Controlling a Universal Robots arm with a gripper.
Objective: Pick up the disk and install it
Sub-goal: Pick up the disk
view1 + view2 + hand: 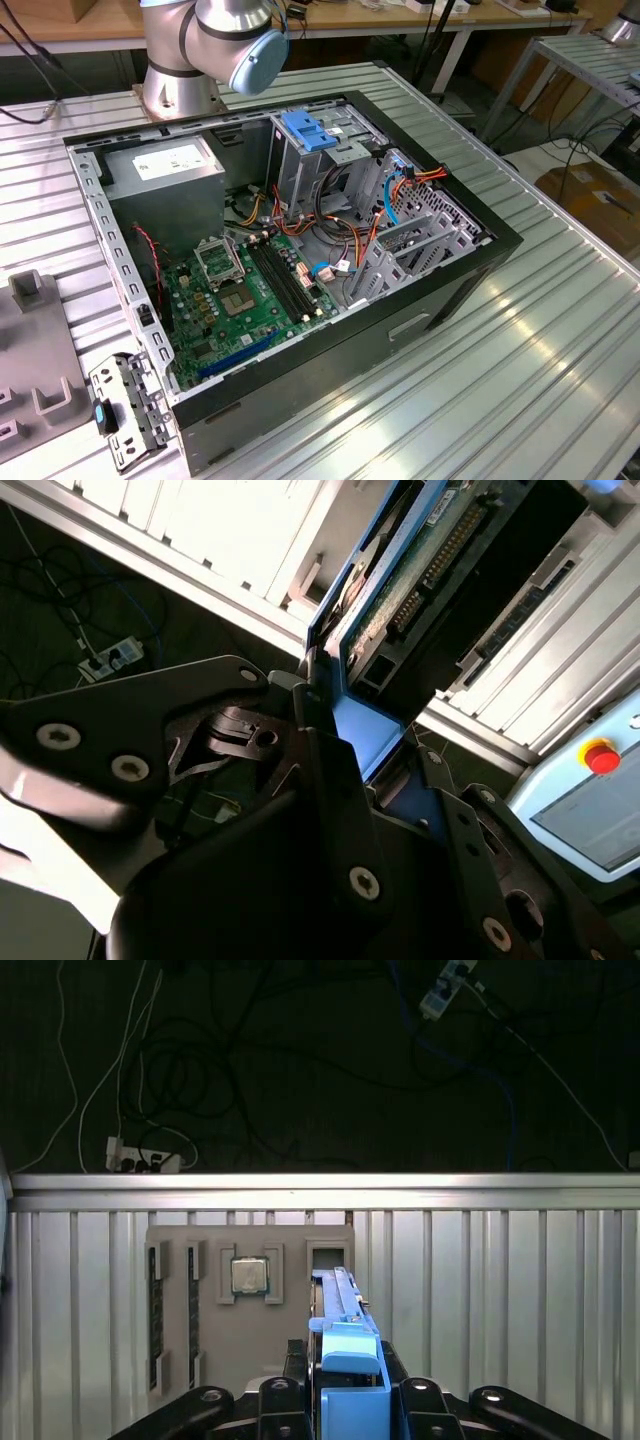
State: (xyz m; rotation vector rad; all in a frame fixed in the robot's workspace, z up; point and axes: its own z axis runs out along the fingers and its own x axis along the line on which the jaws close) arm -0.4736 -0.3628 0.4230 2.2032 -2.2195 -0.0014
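Blue-railed disk (405, 585), green board underside, apparently clamped in gripper (345, 1400).

Open computer case (330, 385) on table (520, 380)

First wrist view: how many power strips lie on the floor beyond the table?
2. One power strip lies close to the table edge; the other power strip lies farther off on the floor. Others may be hidden below the table.

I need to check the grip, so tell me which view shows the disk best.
The second wrist view: the disk shows its green circuit board and a blue rail, clamped in the gripper. The first wrist view shows the disk edge-on. The exterior view looks at the open computer case.
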